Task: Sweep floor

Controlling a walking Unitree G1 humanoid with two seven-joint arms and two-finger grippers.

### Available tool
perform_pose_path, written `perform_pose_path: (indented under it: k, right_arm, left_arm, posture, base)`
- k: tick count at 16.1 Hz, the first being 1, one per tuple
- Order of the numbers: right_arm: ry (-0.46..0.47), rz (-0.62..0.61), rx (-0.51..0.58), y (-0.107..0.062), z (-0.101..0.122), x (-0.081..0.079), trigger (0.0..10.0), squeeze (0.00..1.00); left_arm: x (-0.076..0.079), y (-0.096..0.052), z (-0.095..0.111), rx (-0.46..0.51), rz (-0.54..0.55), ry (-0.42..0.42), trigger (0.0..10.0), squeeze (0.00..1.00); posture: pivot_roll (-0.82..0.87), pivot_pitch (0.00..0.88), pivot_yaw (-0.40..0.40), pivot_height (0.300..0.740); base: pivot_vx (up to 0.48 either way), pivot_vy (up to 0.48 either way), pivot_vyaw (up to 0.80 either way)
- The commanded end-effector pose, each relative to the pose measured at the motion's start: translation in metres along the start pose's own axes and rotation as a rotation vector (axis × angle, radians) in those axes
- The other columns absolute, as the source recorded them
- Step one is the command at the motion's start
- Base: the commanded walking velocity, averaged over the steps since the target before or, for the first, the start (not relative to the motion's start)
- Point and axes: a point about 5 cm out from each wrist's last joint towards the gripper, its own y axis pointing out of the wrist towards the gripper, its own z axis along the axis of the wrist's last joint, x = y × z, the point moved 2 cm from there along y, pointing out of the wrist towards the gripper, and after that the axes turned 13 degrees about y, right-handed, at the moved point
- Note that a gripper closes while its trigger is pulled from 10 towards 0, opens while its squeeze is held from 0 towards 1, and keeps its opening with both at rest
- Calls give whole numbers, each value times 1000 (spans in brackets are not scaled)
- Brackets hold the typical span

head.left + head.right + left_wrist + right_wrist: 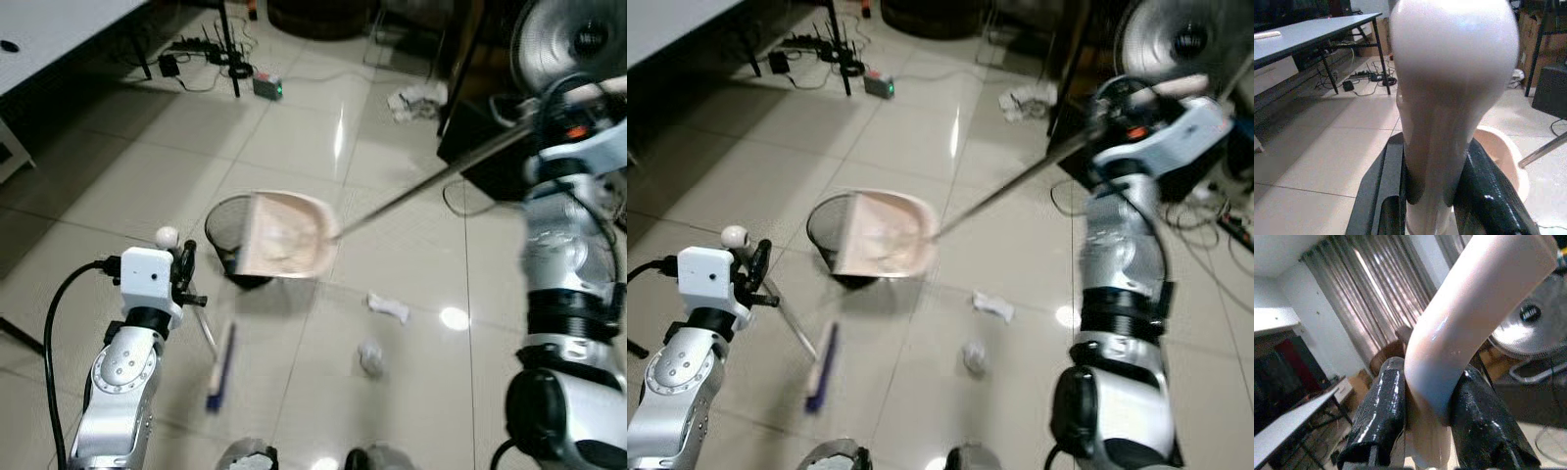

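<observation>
A grey table [1312, 32] stands over tangled cables [201, 49], with a fan [568, 39] opposite

Pink dustpan [286, 235] on a long metal handle [431, 181], raised and tilted over the black mesh bin [227, 227], its pan covering the bin's right side. Broom [217, 364] with blue head on the floor tiles, thin handle rising to a pale rounded knob [167, 236]. Two crumpled white paper scraps, [388, 307] and [370, 356], on the tiles near the bin.

L pincer [1435, 205] clamped low, R pincer [1430, 431] clamped (raised)
</observation>
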Motion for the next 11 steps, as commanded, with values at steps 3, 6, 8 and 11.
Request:
perform_pose_path:
  k: [3, 6, 8, 11]
  right_arm:
    - [80, 26, 43, 2, 4, -13, 10000, 0]
    - [86, 12, 51, 3, 5, -10, 10000, 0]
    - [88, 14, 51, 4, 5, -11, 10000, 0]
    - [90, 12, 44, 4, 4, -10, 10000, 0]
  left_arm:
    - [-9, 2, 6, 27, 20, 39, 10000, 0]
    - [-8, 2, 6, 28, 15, 37, 10000, 0]
    - [-8, 2, 6, 28, 15, 37, 10000, 0]
    - [-8, 2, 6, 28, 14, 41, 10000, 0]
  posture:
    - [104, 115, -9, 740]
    - [105, 113, -10, 740]
    - [107, 113, -11, 740]
    - [109, 113, -12, 740]
  base:
    - [377, 0, 0]
    - [379, 0, 0]
    - [377, 0, 0]
    - [381, 0, 0]
